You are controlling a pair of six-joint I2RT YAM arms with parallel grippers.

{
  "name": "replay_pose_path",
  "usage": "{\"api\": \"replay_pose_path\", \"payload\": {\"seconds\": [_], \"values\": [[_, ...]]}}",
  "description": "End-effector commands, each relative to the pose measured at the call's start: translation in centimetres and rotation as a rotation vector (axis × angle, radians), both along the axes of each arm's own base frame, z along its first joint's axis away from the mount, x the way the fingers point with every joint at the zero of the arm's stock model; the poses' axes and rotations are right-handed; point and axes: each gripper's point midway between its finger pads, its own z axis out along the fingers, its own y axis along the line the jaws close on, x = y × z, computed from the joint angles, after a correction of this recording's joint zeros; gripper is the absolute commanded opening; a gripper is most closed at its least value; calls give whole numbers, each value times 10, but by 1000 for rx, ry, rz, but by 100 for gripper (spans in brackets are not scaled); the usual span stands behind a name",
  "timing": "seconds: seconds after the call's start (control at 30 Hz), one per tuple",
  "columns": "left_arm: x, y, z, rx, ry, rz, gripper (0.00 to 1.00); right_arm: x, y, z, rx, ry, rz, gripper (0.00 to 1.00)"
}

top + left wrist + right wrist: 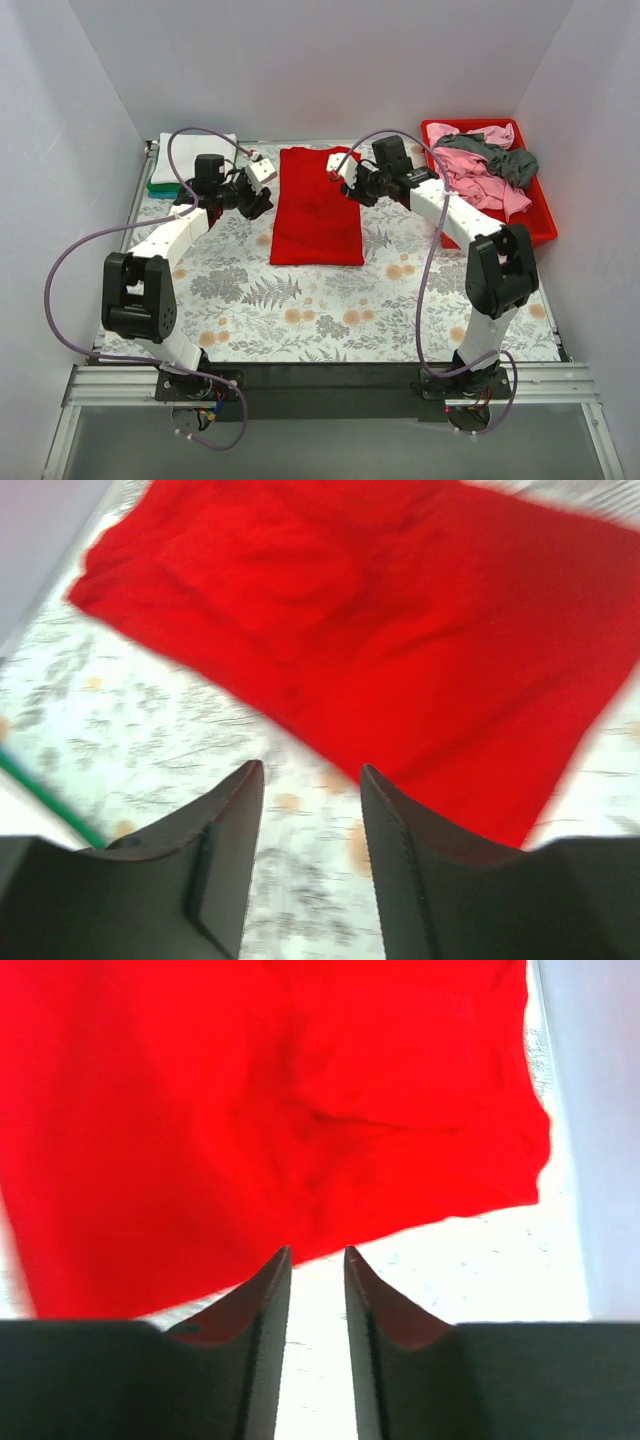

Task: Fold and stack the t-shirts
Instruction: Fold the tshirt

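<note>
The red t-shirt (318, 205) lies flat on the floral counter (300, 300), folded into a long rectangle that runs from the middle towards the far edge. My wrist cameras each see its bright cloth (400, 630) (250, 1110) just ahead of my fingers.

My left pincer (260, 205) hangs just beside the shirt's left edge. It is released, its jaws (310, 770) well apart with only the counter's pattern between them. My right pincer (347, 190) is at the shirt's right edge, near the far end. Its jaws (317, 1250) are parted by a narrow gap and grasp nothing.

In the far left corner a white t-shirt (195, 145) sits folded on a green t-shirt (165, 187). On the right, a red tray (540, 225) holds a crumpled pink t-shirt (480, 180) and a dark grey t-shirt (500, 155).
</note>
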Motion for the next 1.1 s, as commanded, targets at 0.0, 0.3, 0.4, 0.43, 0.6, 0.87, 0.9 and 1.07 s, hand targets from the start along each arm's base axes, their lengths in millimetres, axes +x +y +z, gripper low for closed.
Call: {"api": "replay_pose_path", "payload": {"seconds": [0.0,0.3,0.4,0.43,0.6,0.87,0.9,1.07], "values": [[-59,-24,-2,-125,226,-55,41,-59,11,2,104,243,-30,33],[-105,-55,-38,-343,675,4,36,-120,27,-46,204,658,-113,24],[-112,-60,-53,-393,786,62,36,-128,33,-68,232,783,-162,23],[-114,-59,-60,-395,815,82,35,-131,34,-75,239,819,-177,23],[-119,-52,-97,-390,955,179,33,-139,17,-109,217,920,-247,22],[-132,-30,-140,-339,1073,303,32,-147,-24,-142,163,962,-340,22],[-136,-30,-135,-339,1086,289,32,-151,-25,-142,159,960,-326,23],[-130,-28,-67,-307,805,106,38,-150,-28,-88,184,817,-239,33]]}}
